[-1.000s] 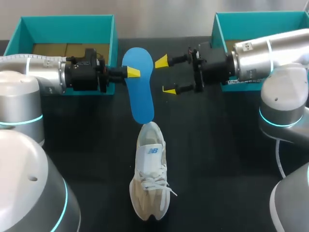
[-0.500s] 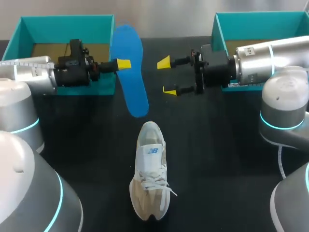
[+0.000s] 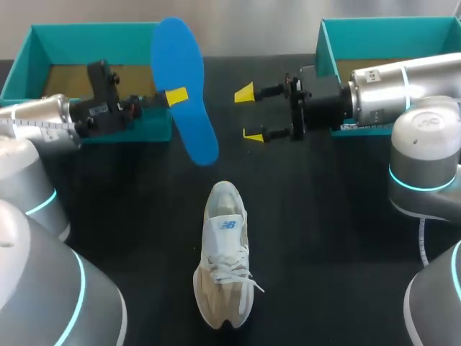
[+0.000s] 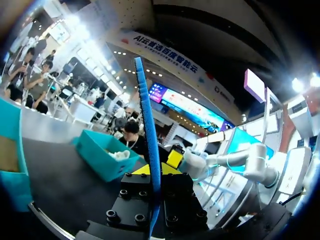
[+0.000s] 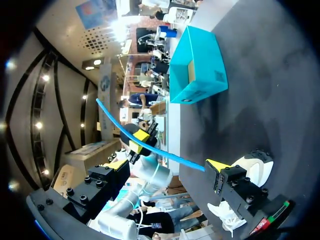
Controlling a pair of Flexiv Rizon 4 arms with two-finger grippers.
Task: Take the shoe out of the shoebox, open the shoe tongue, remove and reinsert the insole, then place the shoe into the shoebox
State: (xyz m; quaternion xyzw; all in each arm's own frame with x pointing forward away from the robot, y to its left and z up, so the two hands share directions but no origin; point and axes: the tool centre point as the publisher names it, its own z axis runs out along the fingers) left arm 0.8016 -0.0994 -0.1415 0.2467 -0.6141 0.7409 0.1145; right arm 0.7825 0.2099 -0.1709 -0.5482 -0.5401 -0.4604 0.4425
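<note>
My left gripper (image 3: 175, 96) is shut on a blue insole (image 3: 184, 90), holding it above the table with its heel end hanging toward the shoe. The left wrist view shows the insole (image 4: 150, 145) edge-on, pinched in that gripper (image 4: 154, 192). A white sneaker (image 3: 225, 252) lies on the black table (image 3: 324, 231), heel toward the insole, well apart from it. To the right of the insole my right gripper (image 3: 248, 114) stands open and holds nothing. From the right wrist, the insole (image 5: 155, 147) crosses ahead of the open fingers (image 5: 215, 166), with the sneaker (image 5: 252, 167) beside them.
Two teal shoebox halves stand at the back of the table. One (image 3: 94, 43) is at the left behind my left arm, the other (image 3: 374, 32) at the right behind my right arm. The left one (image 5: 197, 70) also shows from the right wrist.
My left arm has drawn back to the left and lifted the insole up and away from the sneaker's heel. The right arm and the sneaker have stayed put.
</note>
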